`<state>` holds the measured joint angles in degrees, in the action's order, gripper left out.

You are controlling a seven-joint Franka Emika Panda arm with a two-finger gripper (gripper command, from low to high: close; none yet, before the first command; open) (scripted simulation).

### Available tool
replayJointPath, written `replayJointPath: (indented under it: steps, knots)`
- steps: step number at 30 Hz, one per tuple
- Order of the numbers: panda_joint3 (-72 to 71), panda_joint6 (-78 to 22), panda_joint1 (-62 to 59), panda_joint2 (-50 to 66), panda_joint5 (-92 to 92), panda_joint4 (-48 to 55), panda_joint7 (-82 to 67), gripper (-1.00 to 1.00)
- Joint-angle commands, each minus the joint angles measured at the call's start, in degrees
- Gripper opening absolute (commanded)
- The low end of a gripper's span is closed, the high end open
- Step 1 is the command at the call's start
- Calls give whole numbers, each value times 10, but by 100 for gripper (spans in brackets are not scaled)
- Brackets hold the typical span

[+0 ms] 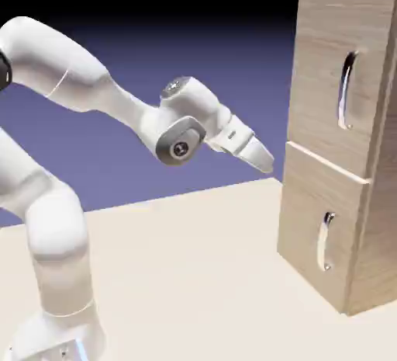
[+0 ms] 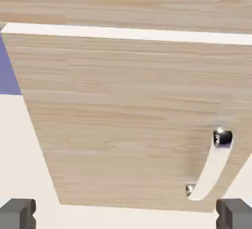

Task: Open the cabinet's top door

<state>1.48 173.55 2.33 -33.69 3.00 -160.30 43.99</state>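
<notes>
Fingers spread wide and empty, the gripper (image 1: 266, 161) faces the cabinet's (image 1: 326, 57) lower door (image 2: 128, 119), risking grabbing the wrong handle (image 2: 211, 166).

A pale cream bench (image 1: 194, 274) is stretching flat across the lower scene, catching even, soft light, while behind it a plain backdrop (image 1: 155, 57) is fading from blue-violet near the bench to black at the top.

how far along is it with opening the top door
Nothing is done yet: the top door sits flush and shut. The gripper hangs open, short of the cabinet, about level with the seam between the doors. Left: reach the top handle, grip, pull.
</notes>
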Motion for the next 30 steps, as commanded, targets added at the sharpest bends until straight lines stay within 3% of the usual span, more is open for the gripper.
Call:
replayJointPath:
  steps: [1,30]
  knots:
    - [12,-4,14,-9,25,6,13,100]
    - [368,-115,409,-257,748,174,383,100]
